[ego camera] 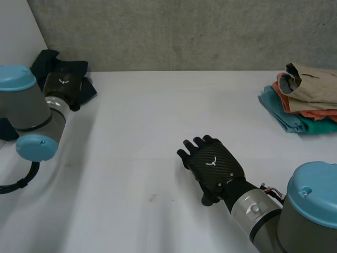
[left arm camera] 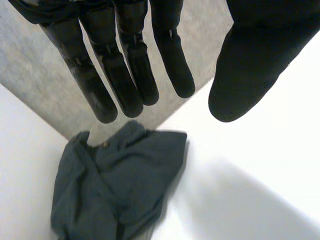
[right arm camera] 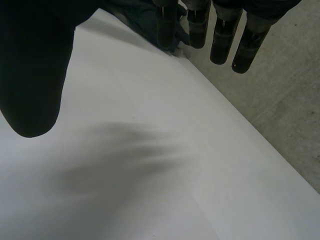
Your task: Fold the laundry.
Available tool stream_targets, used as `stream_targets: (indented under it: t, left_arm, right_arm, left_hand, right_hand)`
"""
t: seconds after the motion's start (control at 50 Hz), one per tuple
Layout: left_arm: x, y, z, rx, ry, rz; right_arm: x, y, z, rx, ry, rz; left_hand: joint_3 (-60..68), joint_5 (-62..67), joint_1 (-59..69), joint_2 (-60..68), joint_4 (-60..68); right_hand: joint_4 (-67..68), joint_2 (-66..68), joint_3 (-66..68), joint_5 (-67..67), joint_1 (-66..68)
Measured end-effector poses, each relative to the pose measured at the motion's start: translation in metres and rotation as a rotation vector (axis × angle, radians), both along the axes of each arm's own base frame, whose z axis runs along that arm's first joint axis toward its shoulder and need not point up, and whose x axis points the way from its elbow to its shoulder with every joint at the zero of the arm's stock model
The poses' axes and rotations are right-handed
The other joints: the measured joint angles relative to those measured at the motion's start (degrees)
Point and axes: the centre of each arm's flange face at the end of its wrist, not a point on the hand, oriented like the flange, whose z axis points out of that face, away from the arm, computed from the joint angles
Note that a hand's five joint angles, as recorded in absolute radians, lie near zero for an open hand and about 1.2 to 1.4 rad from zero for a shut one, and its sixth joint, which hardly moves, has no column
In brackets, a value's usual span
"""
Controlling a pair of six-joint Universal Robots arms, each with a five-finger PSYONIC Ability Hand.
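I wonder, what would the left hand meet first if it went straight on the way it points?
Likely the crumpled dark garment just beyond the fingertips of the left hand; depth is unclear.

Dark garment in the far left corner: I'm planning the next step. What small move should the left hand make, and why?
Probably lower the left hand onto the dark garment and grasp it, to pull it toward the middle of the table. The garment lies crumpled at the fingertips of that open, empty hand; the right hand is open mid-table.

place: robot lab | signs: bare concrete wall (ego camera: pixel 184 31), plain white table (ego camera: pixel 158 132)
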Motion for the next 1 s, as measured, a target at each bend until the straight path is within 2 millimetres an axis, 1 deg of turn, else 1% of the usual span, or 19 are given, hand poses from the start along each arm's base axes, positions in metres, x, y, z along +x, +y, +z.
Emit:
stream_targets:
  t: [0.02,0.04,0.06,0.1,0.24,0.28,0.38,0.4,0.5,0.58,0.66,0.7,0.72,0.76,0.8,0.82,0.86,0.88,1.0]
  left_arm:
    - [0.002,-0.003,0.000,-0.008,-0.004,0.006]
    - [0.004,-0.005,0.001,-0.014,-0.010,0.012]
    - [0.013,-0.016,-0.001,-0.036,-0.046,0.040]
    - [0.029,-0.033,-0.007,-0.057,-0.119,0.085]
    - [0.077,-0.076,-0.044,-0.066,-0.360,0.192]
    - [0.085,-0.085,-0.054,-0.066,-0.395,0.208]
    - [0.095,-0.094,-0.066,-0.066,-0.418,0.224]
    - [0.105,-0.104,-0.077,-0.066,-0.425,0.240]
    - [0.110,-0.110,-0.084,-0.068,-0.423,0.246]
    - [0.119,-0.121,-0.095,-0.079,-0.417,0.261]
    - [0.124,-0.126,-0.098,-0.086,-0.416,0.272]
    - [0.126,-0.128,-0.100,-0.089,-0.416,0.277]
    - [0.127,-0.129,-0.100,-0.092,-0.416,0.280]
    - [0.128,-0.130,-0.100,-0.093,-0.417,0.282]
    - [0.129,-0.131,-0.100,-0.095,-0.419,0.283]
    - [0.128,-0.131,-0.100,-0.096,-0.422,0.282]
    - [0.128,-0.130,-0.100,-0.095,-0.424,0.281]
    - [0.125,-0.129,-0.100,-0.093,-0.429,0.276]
    - [0.104,-0.119,-0.102,-0.074,-0.433,0.236]
  right_arm:
    - [0.000,0.000,0.000,0.000,0.000,0.000]
    - [0.000,0.000,0.000,0.000,0.000,-0.001]
    - [-0.001,0.000,0.000,0.000,0.000,-0.002]
    - [-0.001,0.000,0.000,0.001,0.000,-0.002]
    - [-0.001,0.001,-0.002,0.009,0.000,0.014]
    - [0.000,0.001,-0.002,0.011,-0.002,0.024]
    - [0.000,0.002,-0.002,0.013,-0.003,0.029]
    - [0.000,0.002,-0.002,0.014,-0.003,0.032]
    - [0.000,0.002,-0.003,0.015,-0.002,0.031]
    - [-0.001,0.000,-0.003,0.016,-0.001,0.023]
    - [-0.001,-0.001,-0.003,0.016,-0.001,0.020]
    - [-0.002,-0.002,-0.003,0.017,-0.001,0.019]
    - [-0.002,-0.002,-0.003,0.017,-0.001,0.018]
    - [-0.002,-0.002,-0.003,0.017,-0.001,0.018]
    - [-0.002,-0.002,-0.003,0.016,-0.001,0.017]
    - [-0.002,-0.002,-0.003,0.016,-0.001,0.016]
    - [-0.002,-0.003,-0.003,0.016,-0.001,0.016]
    - [-0.002,-0.003,-0.003,0.016,-0.001,0.015]
    - [-0.003,-0.003,-0.003,0.017,-0.001,0.013]
  left_hand:
    - [-4.2,-4.2,-4.0,-4.9,-4.2]
    - [-4.2,-4.2,-4.0,-4.9,-4.2]
    - [-21.0,-20.0,-21.7,-20.9,-20.1]
    - [-38.4,-37.7,-39.5,-38.2,-38.5]
    - [-40.8,-40.0,-40.2,-40.9,-41.2]
    - [-40.8,-40.0,-40.2,-40.8,-41.2]
    - [-40.8,-40.0,-40.2,-40.8,-41.2]
    - [-40.8,-40.0,-40.2,-40.8,-41.2]
    - [-40.8,-40.0,-40.2,-40.9,-41.2]
    - [-40.5,-39.8,-39.7,-40.3,-40.9]
    - [-36.8,-36.2,-33.8,-36.2,-36.7]
    - [-32.2,-31.7,-28.5,-31.6,-31.9]
    - [-24.8,-24.6,-21.4,-23.8,-24.5]
    - [-21.2,-21.3,-18.3,-20.6,-21.0]
    - [-3.9,-4.6,-3.8,-3.2,-3.6]
    - [8.6,7.2,5.0,9.3,8.3]
    - [8.6,7.2,5.0,9.3,8.3]
    - [14.4,14.0,9.2,14.8,15.1]
    - [15.1,14.7,9.4,15.4,15.8]
  right_hand:
    - [0.0,0.0,0.0,0.0,0.0]
    - [0.0,0.0,0.0,0.0,0.0]
    - [0.0,0.0,0.0,0.0,0.0]
    - [0.0,0.0,0.0,0.0,0.0]
    - [0.0,0.0,0.0,0.0,0.0]
    - [0.0,0.0,0.0,0.0,0.0]
    - [0.0,0.0,0.0,0.0,0.0]
    - [0.0,0.0,0.0,0.0,0.0]
    - [0.0,0.0,0.0,0.0,0.0]
    - [0.0,0.0,0.0,0.0,0.0]
    - [0.0,0.0,0.0,0.0,0.0]
    - [0.0,0.0,0.0,0.0,0.0]
    - [0.0,0.0,0.0,0.0,0.0]
    - [0.0,0.0,0.0,0.0,0.0]
    - [0.0,0.0,0.0,0.0,0.0]
    - [0.0,0.0,0.0,0.0,0.0]
    - [0.0,0.0,0.0,0.0,0.0]
    - [0.0,0.0,0.0,0.0,0.0]
    - [0.0,0.0,0.0,0.0,0.0]
